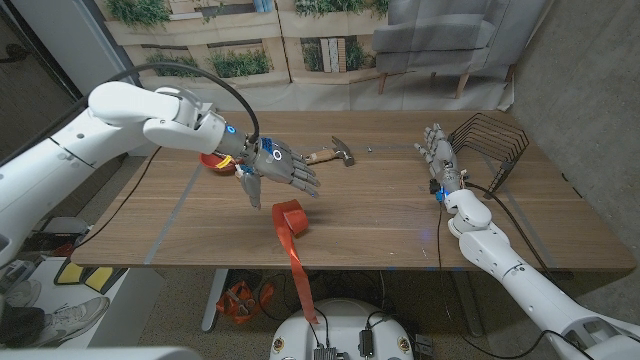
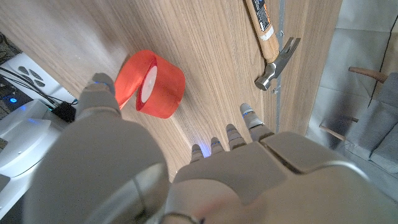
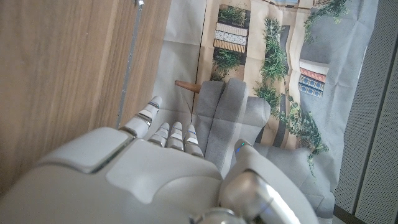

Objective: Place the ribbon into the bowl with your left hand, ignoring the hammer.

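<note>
Wooden planks made up the table (image 1: pixel 400 215), with a printed backdrop of plants and a grey armchair behind it. No writing could be read on anything; the hammer's label was too blurred to make out. At the left, one red bowl (image 1: pixel 212 161) sat mostly hidden behind the left hand's wrist. The left hand (image 1: pixel 278 167) hovered above the table with fingers spread wide, holding nothing. Just in front of it lay one orange-red ribbon (image 1: pixel 291 217) roll on the wood, its loose tail trailing over the near table edge. Beyond the fingertips lay one hammer (image 1: pixel 333 153) with a wooden handle. Further right, the right hand (image 1: pixel 439 158) stood with fingers extended and close together, empty, beside one black wire rack (image 1: pixel 490 146).
</note>
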You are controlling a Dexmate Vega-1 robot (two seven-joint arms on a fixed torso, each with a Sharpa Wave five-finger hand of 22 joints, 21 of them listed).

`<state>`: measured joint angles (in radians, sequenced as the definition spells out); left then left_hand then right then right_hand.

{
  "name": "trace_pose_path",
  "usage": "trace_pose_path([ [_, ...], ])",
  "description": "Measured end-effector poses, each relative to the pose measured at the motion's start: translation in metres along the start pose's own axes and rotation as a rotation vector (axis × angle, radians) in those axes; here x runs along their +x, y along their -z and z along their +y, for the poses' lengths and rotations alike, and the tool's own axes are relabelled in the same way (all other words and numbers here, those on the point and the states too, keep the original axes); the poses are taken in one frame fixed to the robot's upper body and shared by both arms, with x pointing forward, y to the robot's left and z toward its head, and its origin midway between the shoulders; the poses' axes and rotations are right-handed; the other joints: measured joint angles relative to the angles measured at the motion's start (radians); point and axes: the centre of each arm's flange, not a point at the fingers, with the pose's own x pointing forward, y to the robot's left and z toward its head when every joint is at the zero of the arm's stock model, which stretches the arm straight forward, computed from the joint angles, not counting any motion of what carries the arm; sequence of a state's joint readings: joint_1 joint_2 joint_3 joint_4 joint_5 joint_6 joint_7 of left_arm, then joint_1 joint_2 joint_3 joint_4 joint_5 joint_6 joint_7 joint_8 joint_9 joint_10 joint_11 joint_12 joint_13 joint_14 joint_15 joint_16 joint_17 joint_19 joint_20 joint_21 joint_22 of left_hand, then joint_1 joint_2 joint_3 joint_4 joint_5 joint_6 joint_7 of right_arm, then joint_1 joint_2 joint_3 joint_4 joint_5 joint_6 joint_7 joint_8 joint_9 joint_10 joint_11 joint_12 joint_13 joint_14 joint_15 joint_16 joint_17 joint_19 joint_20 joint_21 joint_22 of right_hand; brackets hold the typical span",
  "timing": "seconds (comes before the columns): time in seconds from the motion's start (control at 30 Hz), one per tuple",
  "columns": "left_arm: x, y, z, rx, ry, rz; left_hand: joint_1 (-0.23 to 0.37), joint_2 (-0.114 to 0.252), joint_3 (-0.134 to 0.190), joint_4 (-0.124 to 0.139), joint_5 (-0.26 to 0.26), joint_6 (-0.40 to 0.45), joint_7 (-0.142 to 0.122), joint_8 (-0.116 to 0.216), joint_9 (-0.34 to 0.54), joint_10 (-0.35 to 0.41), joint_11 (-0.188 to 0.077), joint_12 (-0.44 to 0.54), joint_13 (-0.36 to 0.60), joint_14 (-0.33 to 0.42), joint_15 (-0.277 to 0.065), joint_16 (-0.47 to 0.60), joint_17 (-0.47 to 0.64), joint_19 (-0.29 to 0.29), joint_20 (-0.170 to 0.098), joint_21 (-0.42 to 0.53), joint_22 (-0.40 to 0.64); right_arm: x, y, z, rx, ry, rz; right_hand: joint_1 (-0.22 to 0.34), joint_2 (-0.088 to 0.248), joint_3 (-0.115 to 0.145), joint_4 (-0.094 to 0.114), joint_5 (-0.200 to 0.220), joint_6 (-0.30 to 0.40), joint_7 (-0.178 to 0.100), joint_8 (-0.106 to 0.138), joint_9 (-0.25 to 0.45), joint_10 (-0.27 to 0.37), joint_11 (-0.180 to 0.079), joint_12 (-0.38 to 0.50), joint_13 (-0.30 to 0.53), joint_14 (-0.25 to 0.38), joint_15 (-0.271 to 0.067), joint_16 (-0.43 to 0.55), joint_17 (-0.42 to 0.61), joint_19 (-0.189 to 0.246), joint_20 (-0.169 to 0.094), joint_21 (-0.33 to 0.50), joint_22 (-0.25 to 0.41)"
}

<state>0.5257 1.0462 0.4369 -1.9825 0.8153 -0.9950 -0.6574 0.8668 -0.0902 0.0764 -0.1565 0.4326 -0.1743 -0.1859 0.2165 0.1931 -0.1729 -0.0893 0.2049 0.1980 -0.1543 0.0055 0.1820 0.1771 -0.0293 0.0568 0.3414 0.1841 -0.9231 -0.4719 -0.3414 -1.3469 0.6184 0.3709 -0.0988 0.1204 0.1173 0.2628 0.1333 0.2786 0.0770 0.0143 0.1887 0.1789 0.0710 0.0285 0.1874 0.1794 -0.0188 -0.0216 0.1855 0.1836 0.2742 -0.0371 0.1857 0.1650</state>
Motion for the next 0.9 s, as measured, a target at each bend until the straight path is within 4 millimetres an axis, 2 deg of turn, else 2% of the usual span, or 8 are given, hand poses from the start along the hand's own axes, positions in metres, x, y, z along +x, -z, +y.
trace_pose_path([
  [0.9,0.015,-0.01,-0.008,0.053,0.007,0.0,0.05,0.027,0.001,0.009,-0.025,-0.002,-0.005,0.02,0.0,0.0,-0.004,0.0,0.0,-0.002,-0.006,0.0,0.0,0.005,-0.005,-0.02,0.0,-0.001,-0.002,-0.002,-0.008,-0.001,-0.001,0.0,0.0,0.001,-0.001,0.0,0.0,0.0,0.0,0.0,0.0,0.0,0.0,0.0,0.0,0.0,0.0,-0.002,0.0,0.0,0.0,0.0],
])
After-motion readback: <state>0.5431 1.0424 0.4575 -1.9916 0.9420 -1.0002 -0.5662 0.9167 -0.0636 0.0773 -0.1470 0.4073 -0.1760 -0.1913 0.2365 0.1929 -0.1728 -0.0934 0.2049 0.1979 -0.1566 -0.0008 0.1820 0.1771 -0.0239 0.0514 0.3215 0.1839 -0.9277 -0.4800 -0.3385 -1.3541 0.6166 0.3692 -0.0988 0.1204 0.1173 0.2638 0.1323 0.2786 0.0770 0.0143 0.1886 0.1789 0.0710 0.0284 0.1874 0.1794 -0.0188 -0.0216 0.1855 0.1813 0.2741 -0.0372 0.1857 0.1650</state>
